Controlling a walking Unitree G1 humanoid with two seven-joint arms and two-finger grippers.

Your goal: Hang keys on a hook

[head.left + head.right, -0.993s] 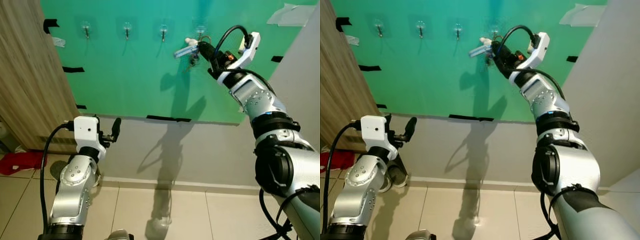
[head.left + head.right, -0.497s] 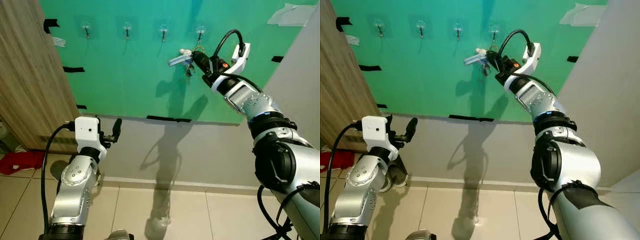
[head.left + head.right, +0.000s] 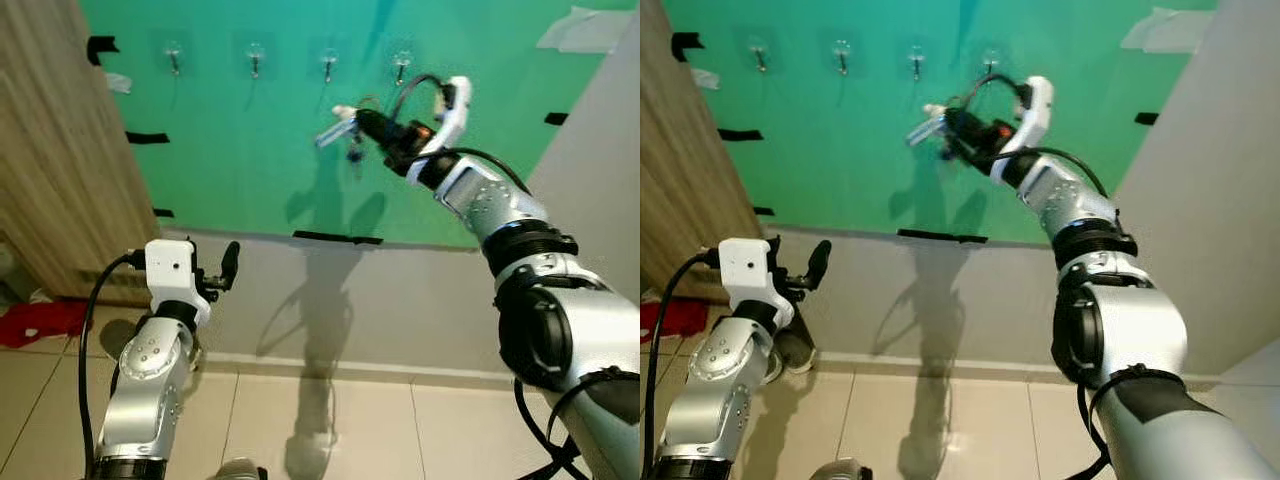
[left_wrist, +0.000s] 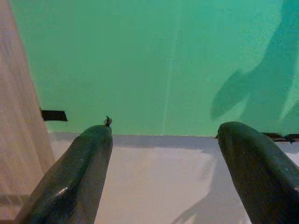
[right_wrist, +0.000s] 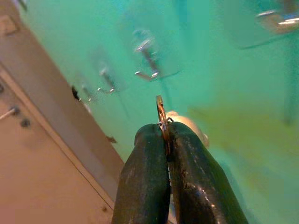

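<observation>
While clamping keys (image 3: 345, 125) | right pincer (image 3: 366, 124) below hooks (image 3: 329, 67) | left pincer (image 3: 229, 262) wide

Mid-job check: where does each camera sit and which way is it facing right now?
Left eye view: on the head, facing the green wall with its hooks; both silver arms show, right gripper raised with the keys.
Right eye view: same head, same scene.
Left wrist view: along the open left gripper, facing the lower wall.
Right wrist view: along the right gripper's shut jaws, which pinch the key ring, facing the hooks.
Shared: both wrist views and both eyes see the green wall.
</observation>
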